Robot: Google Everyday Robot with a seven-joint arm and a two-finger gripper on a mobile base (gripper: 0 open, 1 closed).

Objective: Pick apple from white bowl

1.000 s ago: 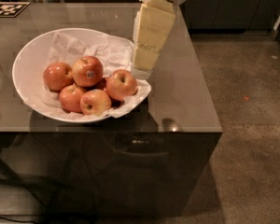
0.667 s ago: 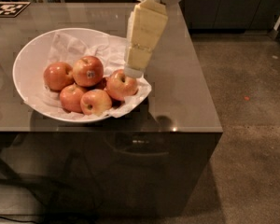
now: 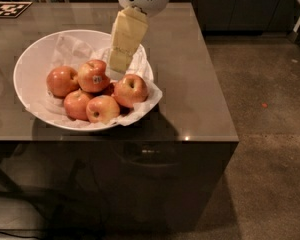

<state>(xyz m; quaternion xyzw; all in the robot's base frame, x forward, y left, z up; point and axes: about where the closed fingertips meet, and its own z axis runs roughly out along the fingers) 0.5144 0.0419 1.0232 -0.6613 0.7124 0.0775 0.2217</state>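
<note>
The white bowl sits on the left of the grey table, lined with crumpled white paper. It holds several red-orange apples. The apple with a small dark sticker on its side lies near the middle, on top of the pile. My gripper reaches down from the top of the view on a cream-coloured arm. Its tip hangs over the bowl, just right of the stickered apple and just above another apple.
The grey table ends at its front edge and right edge, with brown floor beyond. A black-and-white marker tag lies at the table's far left corner. Dark cabinets stand behind the table.
My gripper has moved left and down, from the bowl's right rim to over the apples beside the stickered one. The apples have not moved.
</note>
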